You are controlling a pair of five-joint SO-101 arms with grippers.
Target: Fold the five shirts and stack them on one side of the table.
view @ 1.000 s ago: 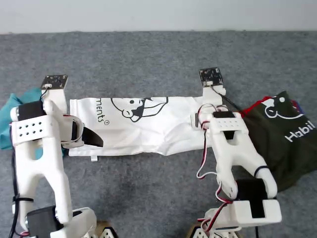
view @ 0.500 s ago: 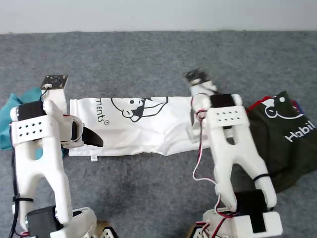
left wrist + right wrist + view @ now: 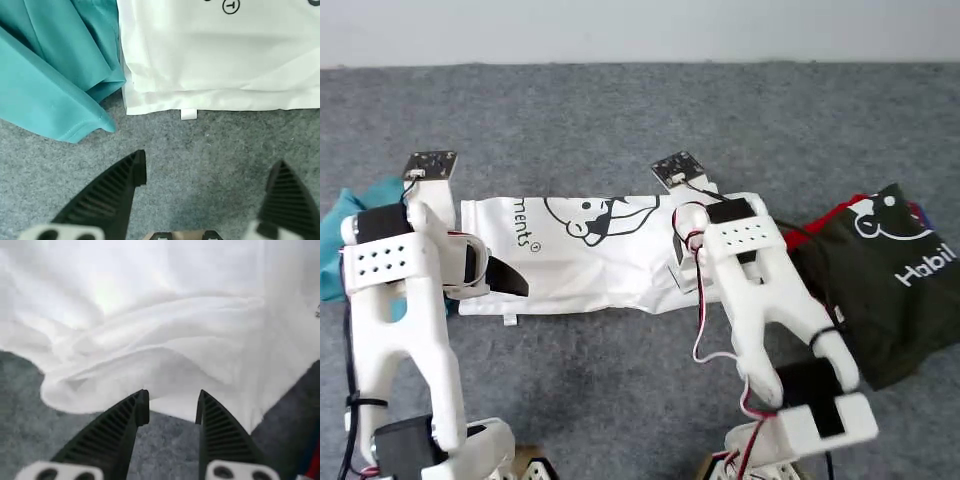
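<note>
Grey carpeted table [image 3: 620, 120], with a white printed cotton shirt [image 3: 600, 250] lying across its middle as a long folded strip.

Within the last second the right gripper [image 3: 171, 407] has swung inward from the strip's end and now sits over its rumpled hem, jaws narrowly parted with only carpet between them; it is probably lining up a crosswise fold. The left gripper [image 3: 210, 170] has not moved. It is spread wide and empty by the opposite corner, beside a crumpled teal shirt [image 3: 45, 75]. The right arm hides the strip's end, and the dark green printed shirt [image 3: 890, 280] is cut off at the edge.
</note>
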